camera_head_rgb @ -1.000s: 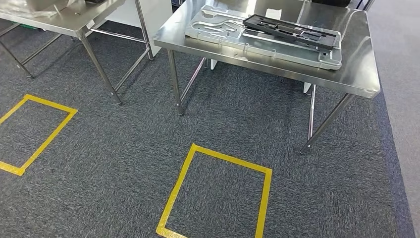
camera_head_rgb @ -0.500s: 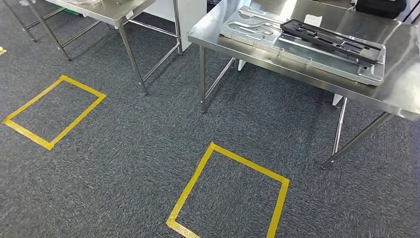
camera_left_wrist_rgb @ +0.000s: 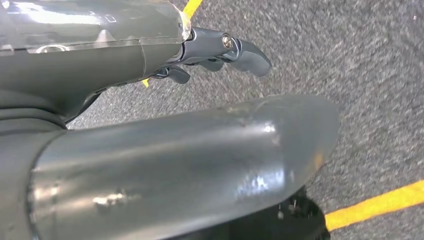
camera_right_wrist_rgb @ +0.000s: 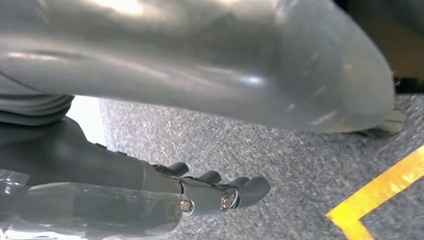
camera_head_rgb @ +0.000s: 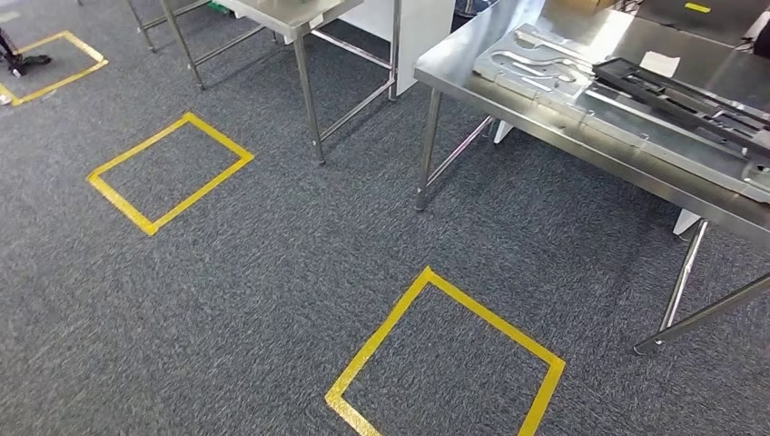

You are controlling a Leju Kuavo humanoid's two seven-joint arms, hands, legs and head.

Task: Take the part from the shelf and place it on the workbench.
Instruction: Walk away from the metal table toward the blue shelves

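- Grey carpet [camera_head_rgb: 272, 272] is carrying yellow tape squares [camera_head_rgb: 445, 363] before the steel workbench [camera_head_rgb: 545, 118].
- Black part [camera_head_rgb: 690, 95] is lying on a metal plate [camera_head_rgb: 581, 100] atop that workbench.
- Left hand [camera_left_wrist_rgb: 220, 50] and right hand [camera_right_wrist_rgb: 215, 192] are hanging empty, fingers spread.

Part [camera_head_rgb: 681, 91] on plate [camera_head_rgb: 581, 109] on workbench [camera_head_rgb: 472, 64]

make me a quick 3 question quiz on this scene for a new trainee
1. True or false: the left hand holds a part.
2. What lies on the silver fixture plate on the steel table? A) a black frame part B) a red box C) a cup
3. What colour are the tape squares on the carpet?

Key: 1 false, it hangs over the carpet holding nothing, as does the right hand. 2 A, the black frame part. 3 yellow.
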